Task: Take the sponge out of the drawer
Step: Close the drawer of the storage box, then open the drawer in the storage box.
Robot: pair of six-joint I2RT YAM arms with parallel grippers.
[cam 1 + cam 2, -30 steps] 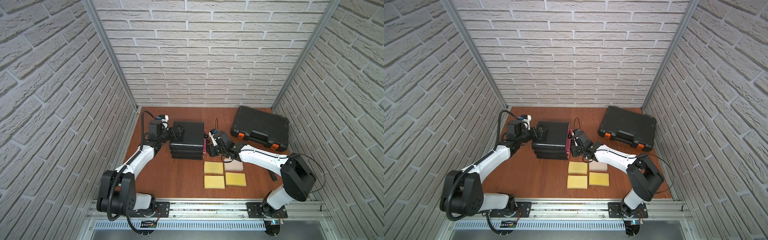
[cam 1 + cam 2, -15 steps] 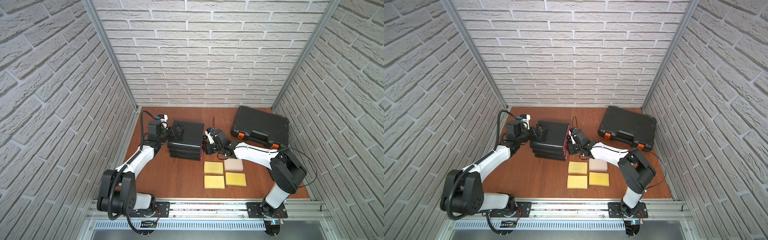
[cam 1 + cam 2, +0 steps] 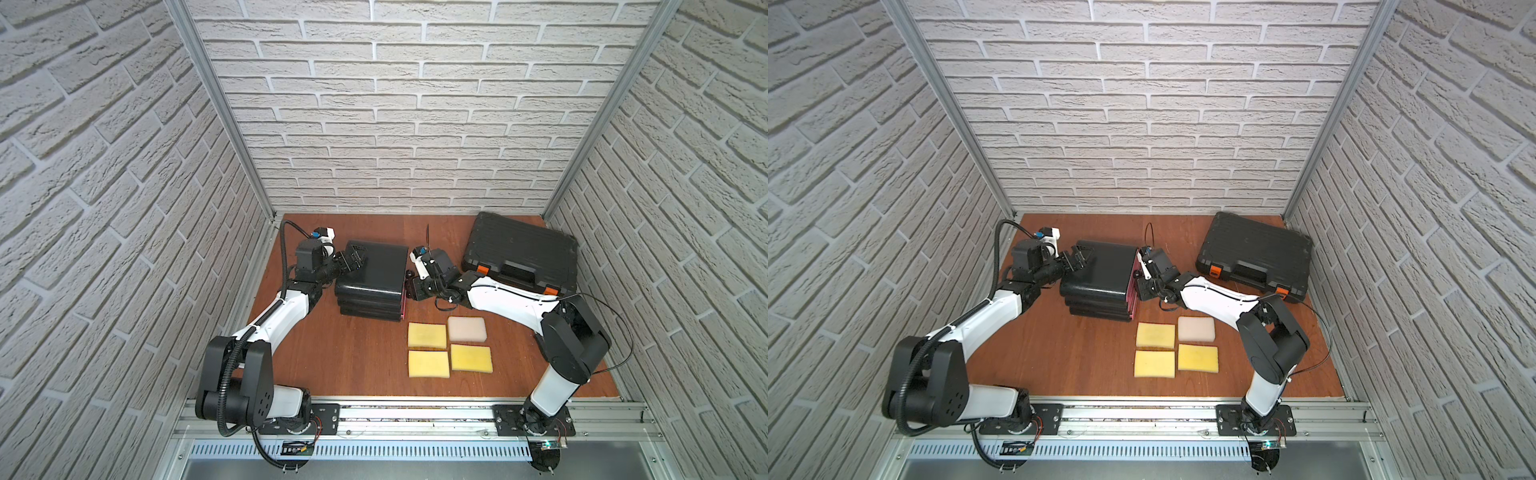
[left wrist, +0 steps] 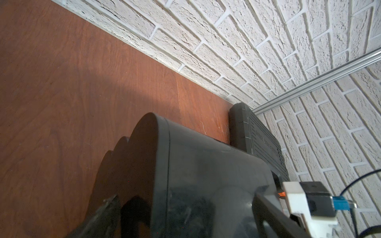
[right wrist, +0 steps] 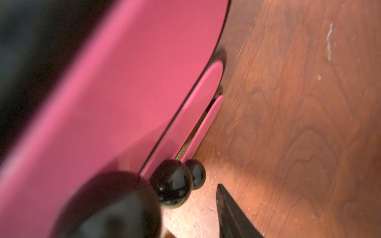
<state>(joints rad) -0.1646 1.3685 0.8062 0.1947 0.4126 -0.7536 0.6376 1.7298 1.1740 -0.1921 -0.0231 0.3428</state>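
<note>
The drawer unit (image 3: 372,276) (image 3: 1098,274) is black with pink drawer fronts (image 5: 127,86) and black knobs (image 5: 172,182). The lowest drawer stands ajar, and a thin yellow strip, perhaps the sponge (image 5: 190,137), shows in the gap. My right gripper (image 3: 412,286) (image 3: 1143,286) is at the pink fronts beside the knobs, jaws apart and holding nothing. Only one of its fingers (image 5: 231,214) shows in the right wrist view. My left gripper (image 3: 353,259) (image 4: 185,198) is wide open against the unit's back top corner.
Three yellow sponges (image 3: 427,335) (image 3: 429,364) (image 3: 471,358) and a white one (image 3: 467,329) lie in a square in front of the drawer unit. A closed black tool case (image 3: 521,253) (image 4: 261,140) with orange latches lies at the back right.
My right gripper has moved a little, staying close to the pink drawer fronts. The left arm has not moved.
</note>
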